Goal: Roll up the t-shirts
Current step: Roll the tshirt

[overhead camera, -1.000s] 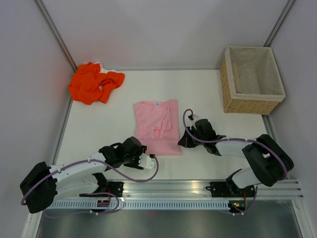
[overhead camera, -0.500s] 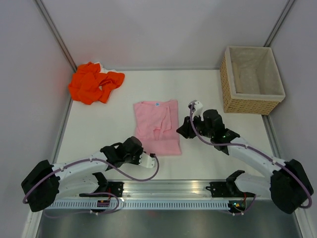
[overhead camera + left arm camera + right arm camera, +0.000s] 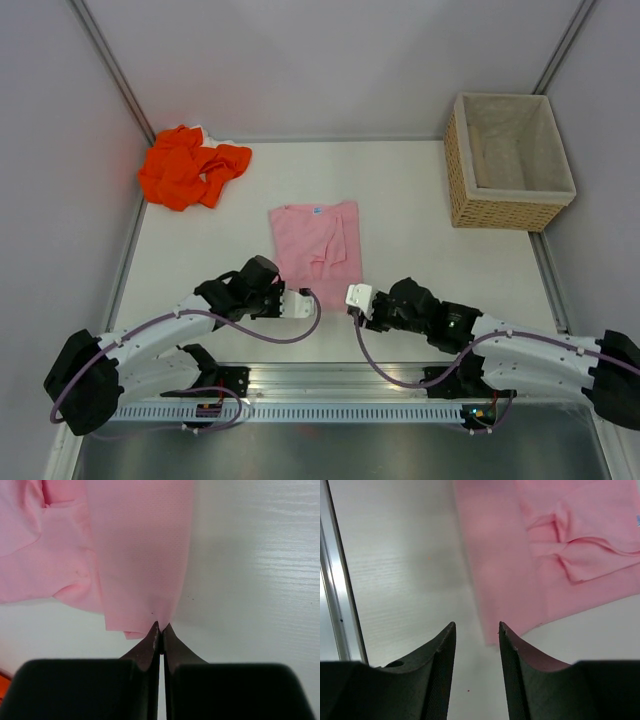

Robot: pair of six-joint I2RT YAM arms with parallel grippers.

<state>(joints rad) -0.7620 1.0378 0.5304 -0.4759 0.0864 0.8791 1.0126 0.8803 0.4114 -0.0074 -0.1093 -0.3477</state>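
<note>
Left claw point(image 3: 161, 626) is clenched on the near-left hem corner of the light pink cloth t-shirt point(image 3: 140, 545), with the fabric tapering straight into its closed tips (a thin pinch, by the look of it). The right claw point(image 3: 476, 625) is released, its jaws apart and holding nothing, poised just short of the near-right hem corner.

The shirt point(image 3: 315, 255) lies folded into a compact rectangle in the middle of the white bench point(image 3: 420, 200), collar end away from the arms. The crumpled bright orange cloth t-shirt point(image 3: 188, 167) sits well apart in the far-left corner, and a woven wicker basket point(image 3: 500, 212) stands at the far right.

Judging by its creases and loose folds, the pink cloth is light, limp and thin. It will likely sag and shift unless both hem corners are held together. A grip right at the two near corners, through all layers, looks like the best start for a roll toward the collar.
</note>
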